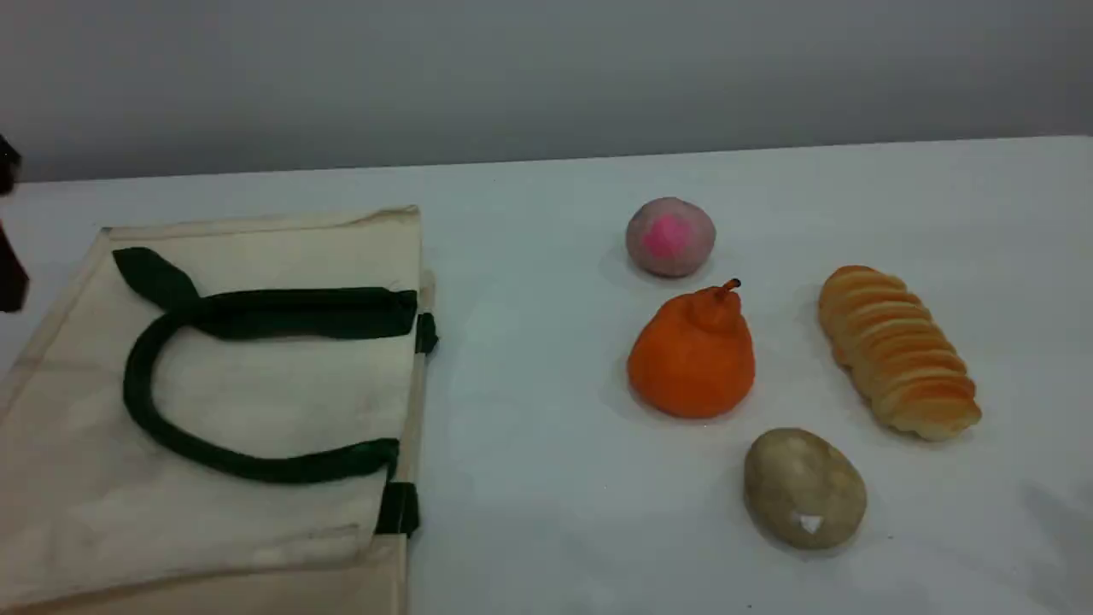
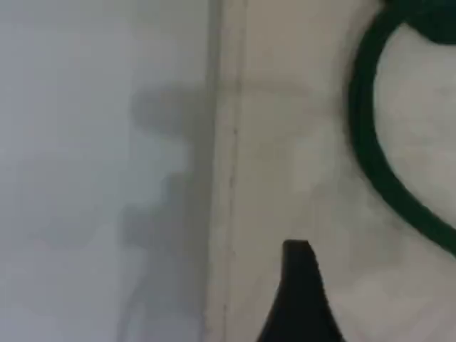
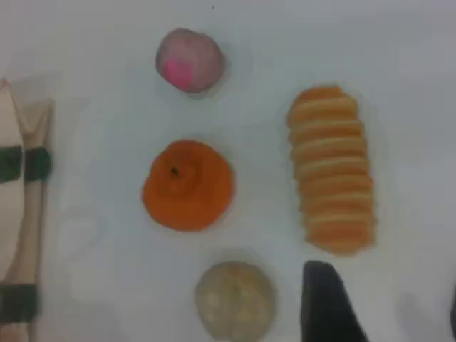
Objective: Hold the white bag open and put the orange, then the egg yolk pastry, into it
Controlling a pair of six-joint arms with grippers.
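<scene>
Scene view: white bag (image 1: 256, 401) flat left, orange (image 1: 692, 359) and egg yolk pastry (image 1: 803, 489) right; left gripper (image 2: 303, 292), right gripper (image 3: 388, 312) hover spread, ready to grab.

We look down across a white table (image 1: 546, 256). At our nine o'clock the white bag (image 1: 256, 401) lies flat on it, a dark green handle (image 1: 141, 401) looped over its upper face and its rim, with green tabs (image 1: 426, 333), turned toward three o'clock. Well apart from it, on the three o'clock half, four foods rest on the bare top, each clear of the others. The orange (image 1: 692, 359) sits stem up. Near it at twelve o'clock is a greyish-pink ball (image 1: 670, 237) with a magenta spot. At three o'clock a ridged golden bread (image 1: 897, 350) lies from eleven to five. At five o'clock sits the egg yolk pastry (image 1: 803, 489), its white mark toward us.
</scene>
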